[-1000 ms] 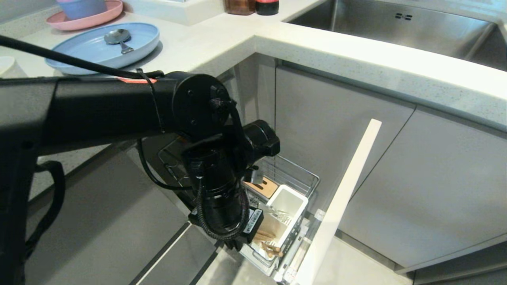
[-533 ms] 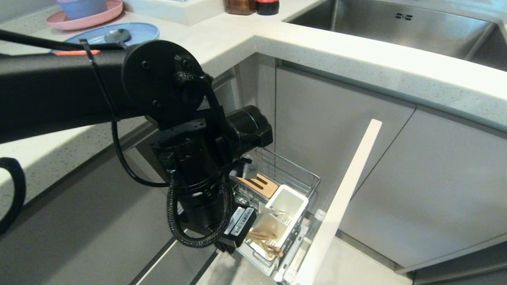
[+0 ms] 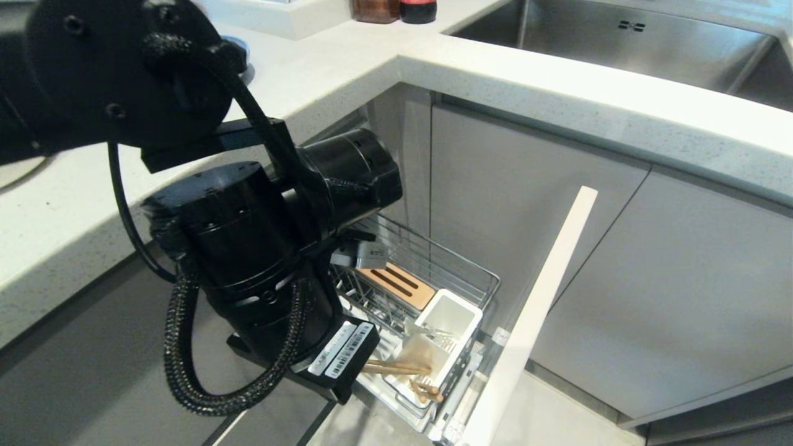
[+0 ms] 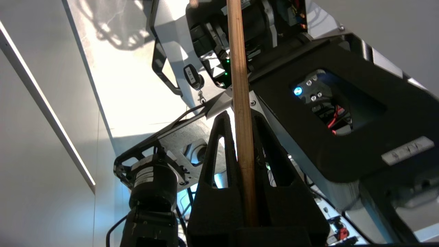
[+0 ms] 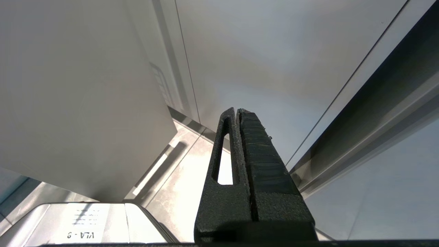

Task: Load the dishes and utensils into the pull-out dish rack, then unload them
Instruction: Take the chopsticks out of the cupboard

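Note:
My left gripper (image 4: 240, 118) is shut on one light-wood chopstick (image 4: 241, 103) that runs up between its black fingers. In the head view its fingers are hidden under the wrist, and the held chopstick (image 3: 396, 367) sticks out level over the front of the pull-out dish rack (image 3: 471, 272). More chopsticks (image 3: 427, 390) lie in the front white cup, and metal cutlery (image 3: 441, 339) sits in the white cup (image 3: 461, 310) behind it. Only a sliver of the light-blue plate (image 3: 243, 52) shows behind my left arm. My right gripper (image 5: 236, 111) is parked by the cabinet fronts, shut and empty.
The rack's pale front panel (image 3: 539, 310) stands out at an angle. A bamboo strip (image 3: 399, 284) lies in the rack. The counter edge (image 3: 557, 99) and steel sink (image 3: 619, 43) are above. My left arm blocks the left side of the head view.
My left arm has risen and swung toward the camera, now covering the plates on the counter. The chopstick in its gripper has come up and shows longer over the front cup.

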Robot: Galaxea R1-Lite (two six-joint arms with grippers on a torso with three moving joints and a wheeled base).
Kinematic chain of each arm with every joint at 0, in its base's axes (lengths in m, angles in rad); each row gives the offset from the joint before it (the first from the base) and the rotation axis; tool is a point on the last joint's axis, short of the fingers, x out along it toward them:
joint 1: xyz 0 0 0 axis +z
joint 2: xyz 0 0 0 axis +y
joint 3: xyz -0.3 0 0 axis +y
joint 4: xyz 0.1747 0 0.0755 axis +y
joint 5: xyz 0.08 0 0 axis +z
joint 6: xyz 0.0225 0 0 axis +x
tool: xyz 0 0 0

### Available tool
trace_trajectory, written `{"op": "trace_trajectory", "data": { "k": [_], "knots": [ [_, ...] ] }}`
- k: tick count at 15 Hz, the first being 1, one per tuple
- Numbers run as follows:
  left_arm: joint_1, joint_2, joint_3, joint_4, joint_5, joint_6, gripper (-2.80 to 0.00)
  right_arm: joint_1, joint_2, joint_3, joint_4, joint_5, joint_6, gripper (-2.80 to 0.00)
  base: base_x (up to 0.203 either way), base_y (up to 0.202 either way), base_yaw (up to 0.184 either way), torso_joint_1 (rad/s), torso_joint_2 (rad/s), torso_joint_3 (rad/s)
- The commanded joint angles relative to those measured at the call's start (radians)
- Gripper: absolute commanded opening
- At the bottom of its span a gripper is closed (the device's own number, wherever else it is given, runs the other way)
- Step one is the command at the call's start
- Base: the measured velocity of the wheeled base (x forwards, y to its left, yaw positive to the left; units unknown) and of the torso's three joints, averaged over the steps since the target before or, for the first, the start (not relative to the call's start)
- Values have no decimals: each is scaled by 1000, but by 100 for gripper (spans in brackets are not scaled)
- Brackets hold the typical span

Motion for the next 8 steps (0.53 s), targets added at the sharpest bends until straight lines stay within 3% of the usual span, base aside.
{"op": "trace_trajectory", "data": {
  "k": [1,8],
  "knots": [
    [-3,-29,0,8,1,-4,-280,0,0,2,0,0,0,-280,0,0,0,0,0,0],
    [-24,-119,0,26,4,-8,-280,0,0,2,0,0,0,-280,0,0,0,0,0,0]
  ]
}}
